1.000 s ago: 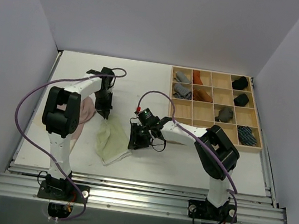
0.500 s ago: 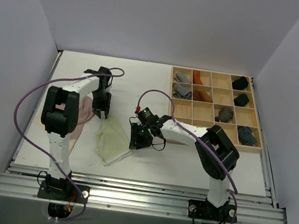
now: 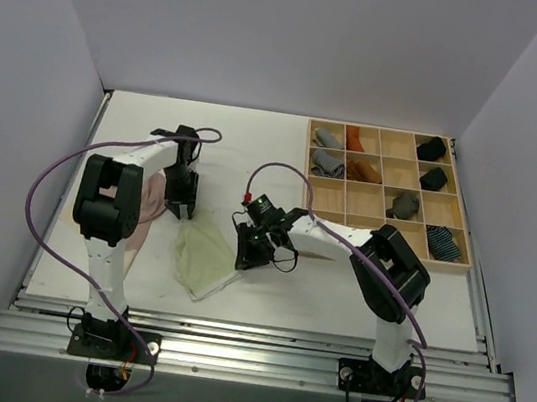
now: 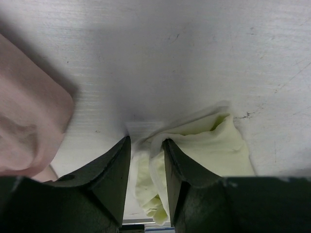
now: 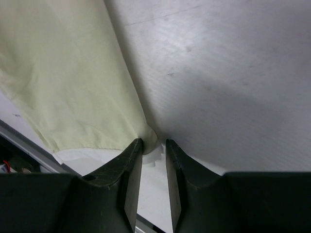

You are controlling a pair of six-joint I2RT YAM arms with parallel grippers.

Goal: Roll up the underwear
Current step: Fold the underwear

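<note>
Where it lies mid-tabletop (image 3: pixel 256 149), the yellow brief (image 3: pixel 201 257) is pinched at one corner.
Left pincer (image 4: pixel 146 141) is part open at the far corner and right pincer (image 5: pixel 153 141) nips the right one, narrowed on cloth. The pink brief (image 3: pixel 152 202) is just left.

Pale grey walls (image 3: pixel 294 33) enclose a scuffed white table (image 3: pixel 258 139).

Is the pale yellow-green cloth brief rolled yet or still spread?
Spread, not rolled: the pale yellow-green cloth brief lies as a flat sheet, bunched only near the part-open left gripper.

Left hand (image 4: pixel 146 145) and right hand (image 5: pixel 154 144) hang low, the left's fingers part open, the right's pinched.
</note>
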